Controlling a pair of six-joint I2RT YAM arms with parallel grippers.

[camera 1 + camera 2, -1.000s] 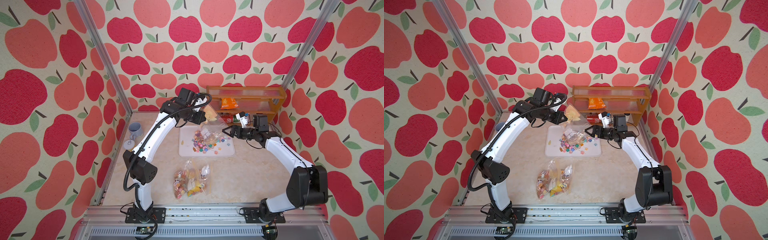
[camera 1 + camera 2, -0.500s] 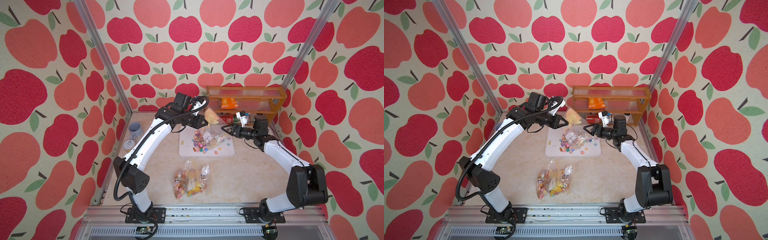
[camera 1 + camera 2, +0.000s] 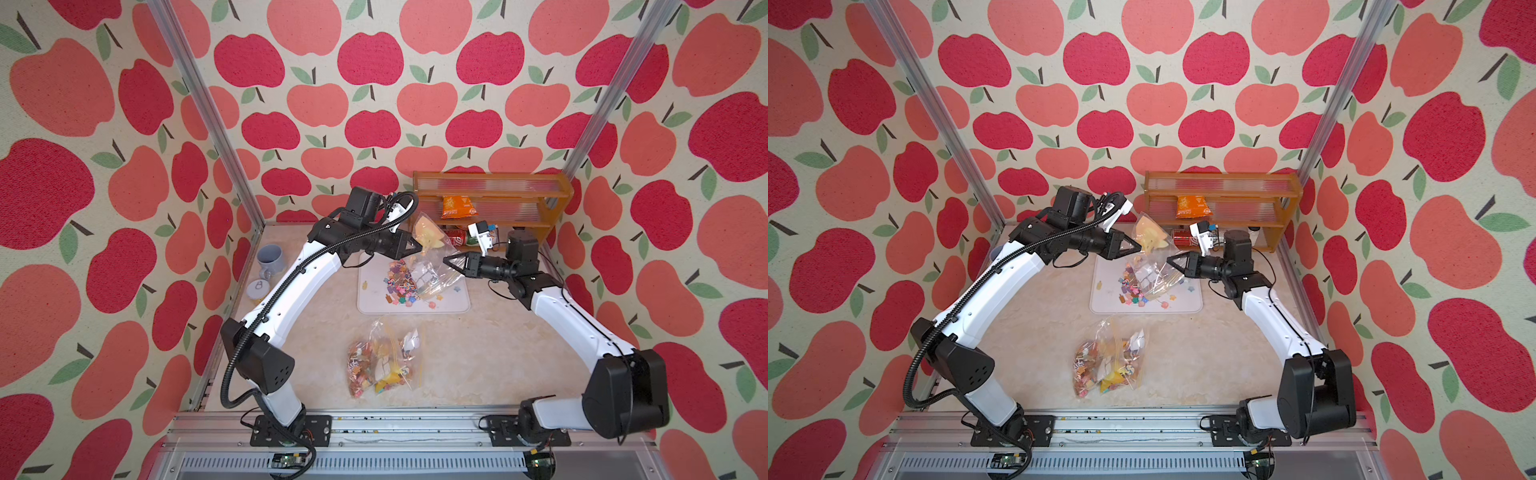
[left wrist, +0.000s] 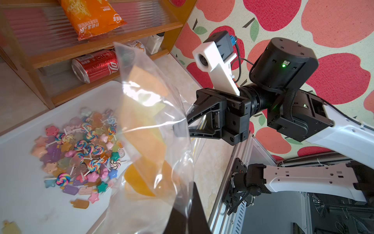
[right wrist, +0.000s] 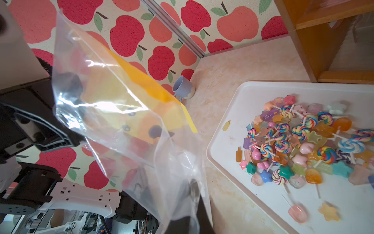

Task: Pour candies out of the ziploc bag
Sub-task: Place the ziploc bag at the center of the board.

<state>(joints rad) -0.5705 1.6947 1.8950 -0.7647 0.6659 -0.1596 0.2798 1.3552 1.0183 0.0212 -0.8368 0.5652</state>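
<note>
**Both grippers pinched shut on one bag above the tray**

The left gripper (image 3: 419, 248) was closed on a corner of the clear ziploc bag (image 3: 432, 259), its jaws pressed together on the plastic. The right gripper (image 3: 447, 261) was closed too, and the left wrist view showed its tips (image 4: 180, 127) nipping the opposite side of the bag (image 4: 153, 129). Between the two, the bag hung in the air over the far part of the white tray (image 3: 455, 304). A yellow thing with a face (image 5: 139, 123) sat inside it, blurred by the plastic.

The candies (image 3: 401, 284) lay heaped on the tray under the bag, toward its left half – lollipop swirls, stars and ice-lolly shapes, too many to count. A few lay apart from the heap, and one yellow piece (image 3: 365, 285) lay alone by the tray's left edge.

Counted in both top views: two arms, two grippers, two bags and one tray. The second bag (image 3: 382, 361) lay flat near the desk's front edge, packed with coloured sweets.

One wooden shelf (image 3: 490, 195) stood at the desk's far right corner – it held one orange snack packet (image 3: 457, 206) and, lower down, one red can (image 3: 456, 240) on its side. One grey-blue mug (image 3: 271, 258) stood by the left edge, near the far left corner.
</note>
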